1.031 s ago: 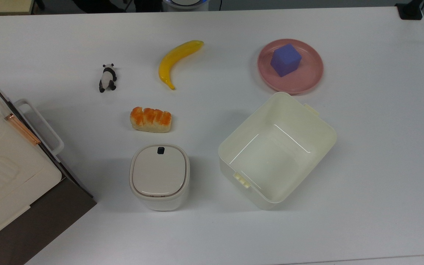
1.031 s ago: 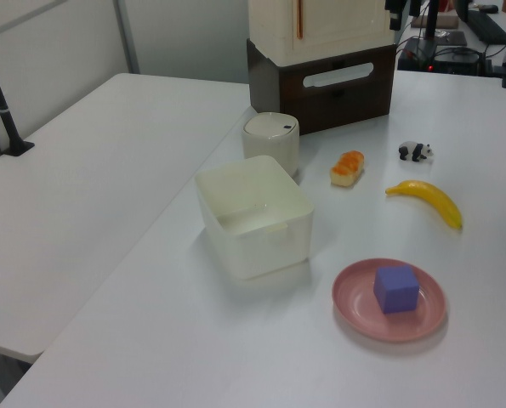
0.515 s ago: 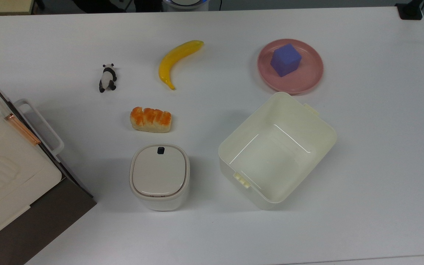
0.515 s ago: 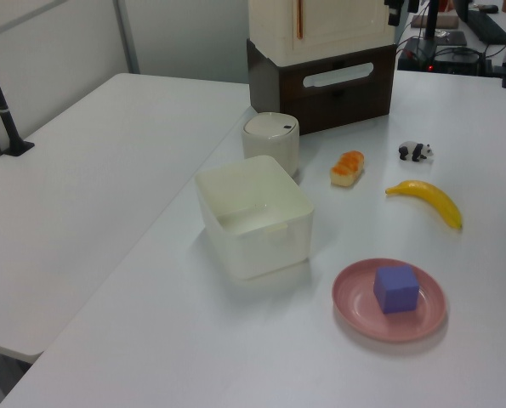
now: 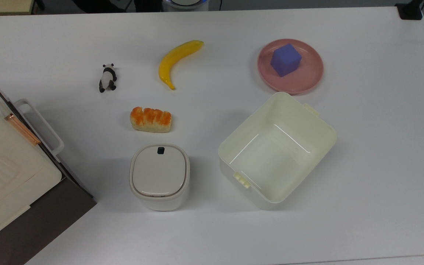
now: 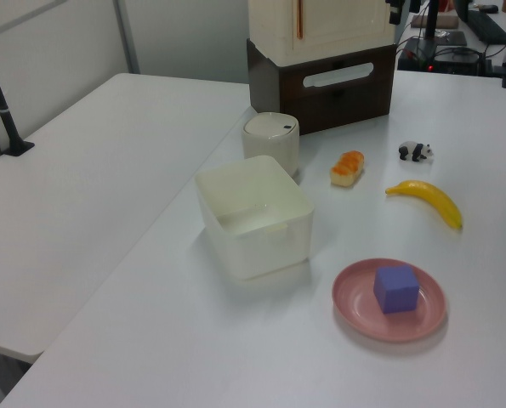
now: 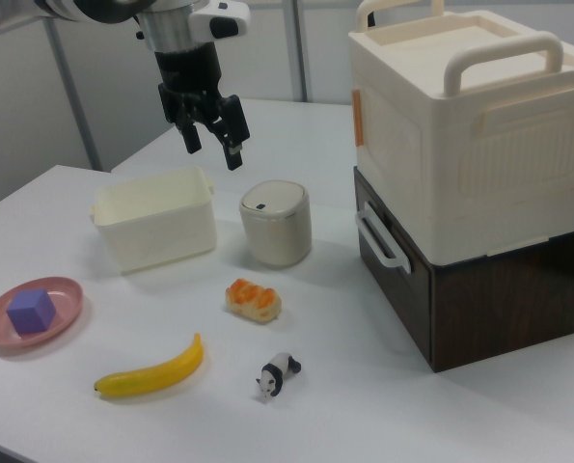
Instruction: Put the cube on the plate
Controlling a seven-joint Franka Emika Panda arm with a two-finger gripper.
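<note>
Plate (image 5: 307, 79), pink and glossy, looks rigid and likely slick, so it needs no handling. On it, toward the top view's left of centre, sits the cube (image 5: 286, 60); matte and solid, it probably feels light and grips well across two opposite flat faces. The right view adds the gripper (image 7: 212, 132), fingers spread and empty, raised above the cream tub (image 7: 154, 228), well apart from the cube (image 7: 31, 311).
</note>
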